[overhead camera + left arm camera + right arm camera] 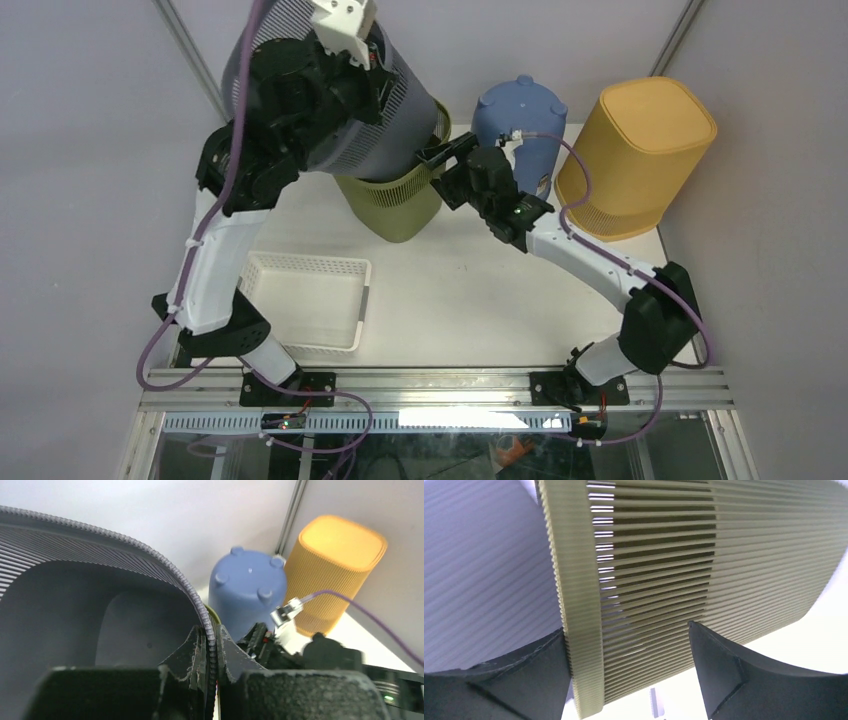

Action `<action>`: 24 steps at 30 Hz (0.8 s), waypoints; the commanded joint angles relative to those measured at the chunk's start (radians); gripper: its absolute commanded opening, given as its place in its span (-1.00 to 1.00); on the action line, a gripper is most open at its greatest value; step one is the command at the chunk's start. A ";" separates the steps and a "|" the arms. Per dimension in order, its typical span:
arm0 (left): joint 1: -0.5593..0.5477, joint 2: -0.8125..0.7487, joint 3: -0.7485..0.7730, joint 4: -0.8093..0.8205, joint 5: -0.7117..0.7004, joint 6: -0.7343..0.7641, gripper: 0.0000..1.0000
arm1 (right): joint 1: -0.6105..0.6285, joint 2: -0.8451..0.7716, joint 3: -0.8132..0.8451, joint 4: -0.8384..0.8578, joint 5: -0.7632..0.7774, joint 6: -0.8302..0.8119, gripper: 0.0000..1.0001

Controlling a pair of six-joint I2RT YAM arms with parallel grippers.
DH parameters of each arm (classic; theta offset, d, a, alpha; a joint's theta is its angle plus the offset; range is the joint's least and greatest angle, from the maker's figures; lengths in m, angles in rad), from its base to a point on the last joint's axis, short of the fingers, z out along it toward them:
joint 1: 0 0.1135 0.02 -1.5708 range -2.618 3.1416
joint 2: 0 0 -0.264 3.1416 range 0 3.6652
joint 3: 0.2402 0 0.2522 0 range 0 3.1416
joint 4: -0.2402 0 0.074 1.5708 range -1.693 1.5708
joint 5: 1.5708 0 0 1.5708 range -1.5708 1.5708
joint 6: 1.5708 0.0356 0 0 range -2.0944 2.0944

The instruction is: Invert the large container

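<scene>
Two arms busy; I log view by view.

Top external: large grey container aloft at 11 o'clock, tilted, long axis running 10 to 4, low end by olive container. Left arm hides much; can't tell if they touch. Left gripper nearer.

Left wrist: left gripper pinched tight on grey rim, interior toward 9.

Right wrist: right gripper spread wide, olive slatted wall between fingers, grey wall at 9; contact unclear.
</scene>
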 commanded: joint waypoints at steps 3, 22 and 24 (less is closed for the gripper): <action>-0.047 -0.164 0.036 0.322 -0.010 0.106 -1.00 | -0.025 0.190 0.131 -0.152 -0.056 -0.023 0.64; -0.047 -0.320 -0.072 0.334 -0.052 0.139 -1.00 | -0.067 0.517 0.697 -0.112 -0.324 -0.129 0.70; -0.048 -0.332 -0.076 0.336 -0.045 0.129 -1.00 | -0.082 0.460 0.690 -0.152 -0.314 -0.173 0.79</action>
